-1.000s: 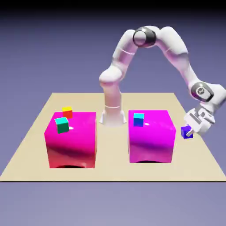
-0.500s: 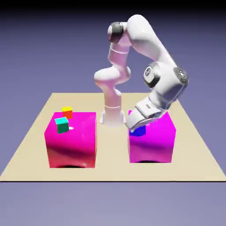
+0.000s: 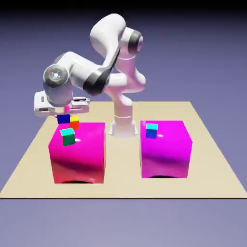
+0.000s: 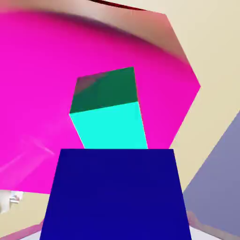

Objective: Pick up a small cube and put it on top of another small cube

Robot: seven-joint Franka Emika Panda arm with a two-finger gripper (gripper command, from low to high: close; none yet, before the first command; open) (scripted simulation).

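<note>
The small navy cube (image 3: 63, 118) hangs from my gripper (image 3: 63, 115), which is shut on it, above the table at the exterior view's left. It sits just left of the other small cube (image 3: 74, 121), yellow on top with red-orange sides, and looks close to it; whether they touch I cannot tell. In the hand view the navy cube (image 4: 115, 194) fills the bottom and hides my fingertips. Beyond it stands a teal-green cube (image 4: 108, 108) on a magenta box (image 4: 37, 93). The yellow-topped cube does not show in the hand view.
Two large magenta boxes stand on the tan table (image 3: 212, 159): the left one (image 3: 78, 154) carries the teal-green cube (image 3: 67, 136), the right one (image 3: 165, 149) a cyan-topped cube (image 3: 151, 130). The robot's base (image 3: 122, 126) rises between them at the back.
The arm has swung from the exterior view's far right, over the right magenta box, to the left side, carrying the navy cube all the way to beside the yellow-topped cube.
</note>
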